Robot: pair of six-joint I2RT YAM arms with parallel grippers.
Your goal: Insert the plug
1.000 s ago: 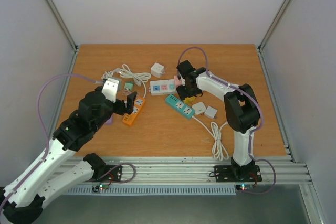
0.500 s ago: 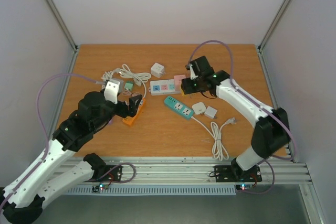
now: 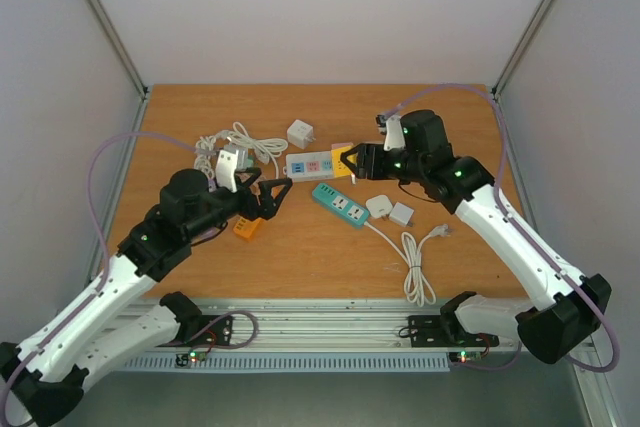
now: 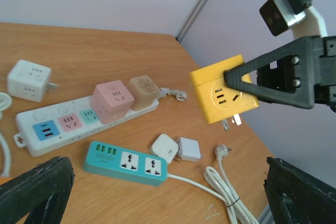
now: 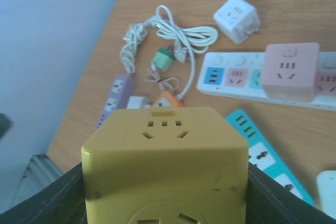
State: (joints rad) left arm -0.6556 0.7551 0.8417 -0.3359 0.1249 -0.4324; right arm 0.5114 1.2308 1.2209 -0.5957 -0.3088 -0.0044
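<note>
Yellow and blocky, the cube plug (image 4: pixel 216 88) showed socket slots on its faces and metal prongs beneath. The right gripper (image 3: pixel 348 160) pinched it above the table, near the white power strip (image 3: pixel 310 165). The left gripper (image 3: pixel 281 194) gaped wide.

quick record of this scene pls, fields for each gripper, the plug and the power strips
right gripper: shut on yellow cube plug, held above the table
left gripper: open, empty
yellow cube plug: prongs visible underneath, not inserted yet
white strip: flat on the table, pink cube seated in it
teal strip: flat on the table, both sockets free
orange strip: partly hidden under the left arm
</note>
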